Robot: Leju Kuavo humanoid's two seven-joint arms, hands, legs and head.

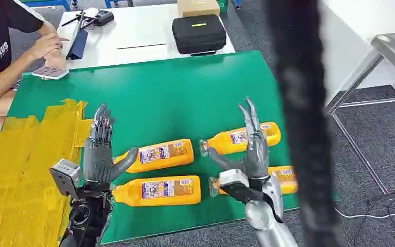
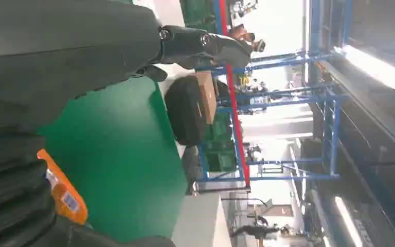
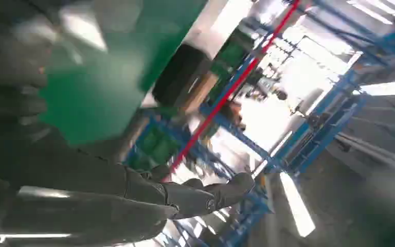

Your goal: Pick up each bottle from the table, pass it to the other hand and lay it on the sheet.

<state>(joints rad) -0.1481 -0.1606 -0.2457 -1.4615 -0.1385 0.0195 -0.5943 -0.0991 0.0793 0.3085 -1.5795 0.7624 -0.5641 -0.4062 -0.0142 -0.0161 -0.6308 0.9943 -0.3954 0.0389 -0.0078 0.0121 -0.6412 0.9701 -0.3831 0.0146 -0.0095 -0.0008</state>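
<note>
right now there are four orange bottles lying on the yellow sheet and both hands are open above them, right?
Not quite. In the head view the four orange bottles lie on the green mat, not on the yellow sheet, which sits beside it on the robot's left with no bottle on it. The rest holds: the left hand and right hand are open, fingers apart, over the bottles.

A workshop or test hall: blue steel racking [image 2: 288, 98] under strip lights [image 2: 373, 67], grey carpet floor [image 1: 360, 134], work tables with equipment case [image 1: 199, 34].
</note>
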